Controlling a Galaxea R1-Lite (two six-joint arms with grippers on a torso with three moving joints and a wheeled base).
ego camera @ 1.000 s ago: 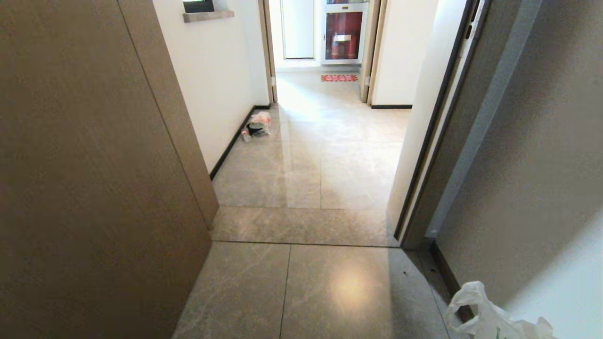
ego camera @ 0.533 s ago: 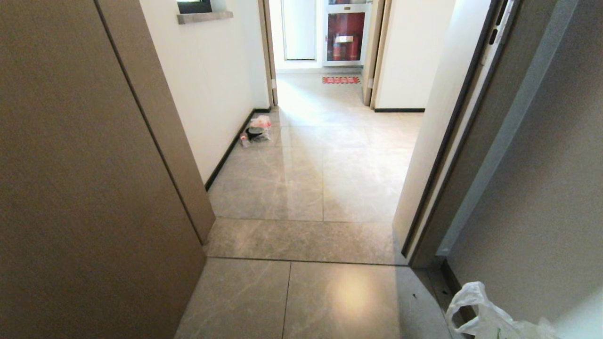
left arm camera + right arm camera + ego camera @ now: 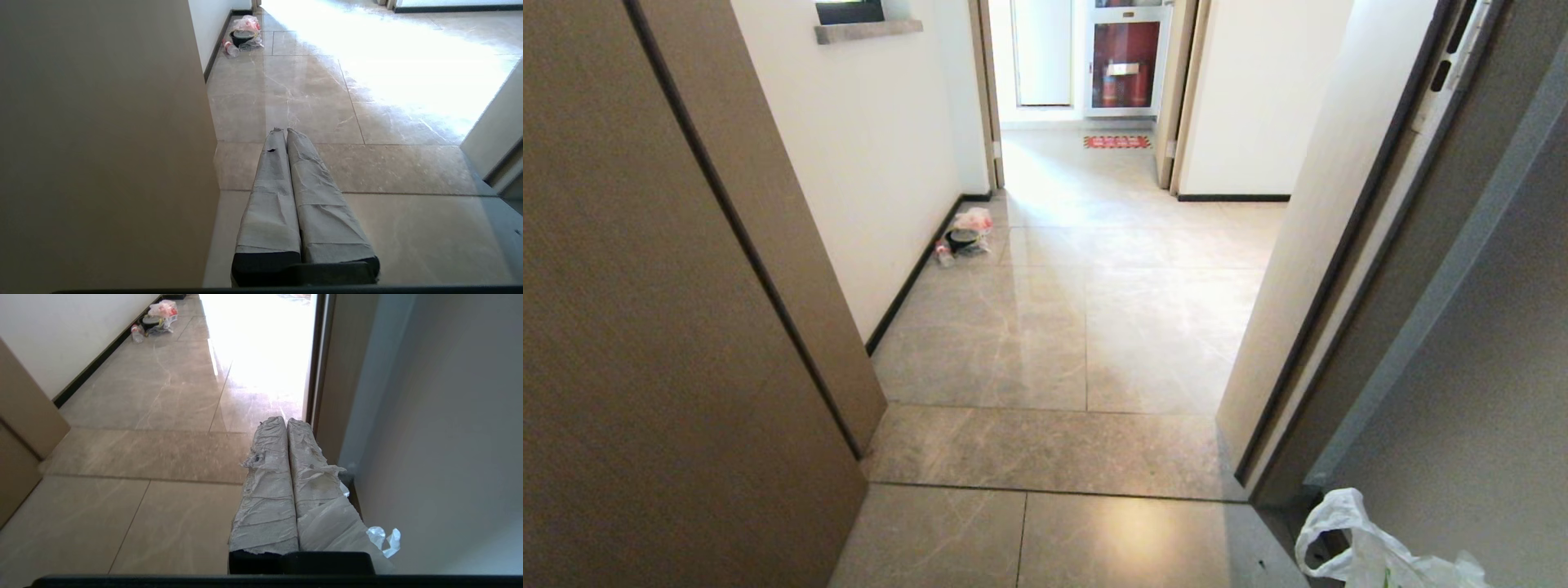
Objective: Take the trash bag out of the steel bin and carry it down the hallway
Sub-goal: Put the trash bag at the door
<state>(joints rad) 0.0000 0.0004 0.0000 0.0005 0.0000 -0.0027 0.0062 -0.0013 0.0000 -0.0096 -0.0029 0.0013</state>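
At frame edge, trash bag (image 3: 1372, 555) half cut off

No lettering can be read anywhere. The trash bag (image 3: 1372, 551) shows only a speck of green print, too little to read; the red mat (image 3: 1116, 141) beyond the far doorway bears marks too small to make out.

The trash bag (image 3: 1372, 551) runs off the frame's bottom edge — lower part unseen
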